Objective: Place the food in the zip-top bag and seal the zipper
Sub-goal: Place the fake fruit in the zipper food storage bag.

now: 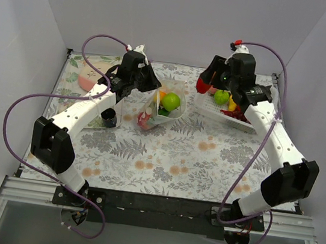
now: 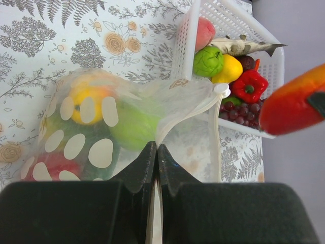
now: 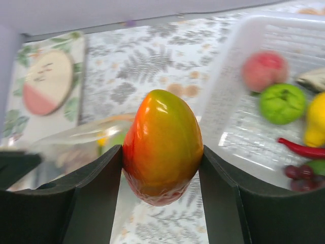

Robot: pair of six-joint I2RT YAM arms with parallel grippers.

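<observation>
The zip-top bag (image 1: 164,105) stands mid-table, clear with white dots (image 2: 91,132). It holds food: a green fruit (image 1: 171,101), a yellow-orange piece (image 2: 84,99) and something red. My left gripper (image 2: 157,147) is shut on the bag's upper edge and holds the mouth up; the zipper (image 2: 188,114) runs off to the right of the fingers. My right gripper (image 3: 162,152) is shut on a red, orange and green mango (image 3: 162,145), raised above the table between the basket and the bag (image 3: 76,142). The same mango (image 1: 203,85) hangs at the basket's left end.
A white slotted basket (image 1: 238,124) at the back right holds a green fruit (image 3: 282,103), a peach (image 3: 264,70), a yellow fruit, a red pepper (image 2: 249,86) and grapes. A pink and cream round board (image 1: 90,78) lies at the back left.
</observation>
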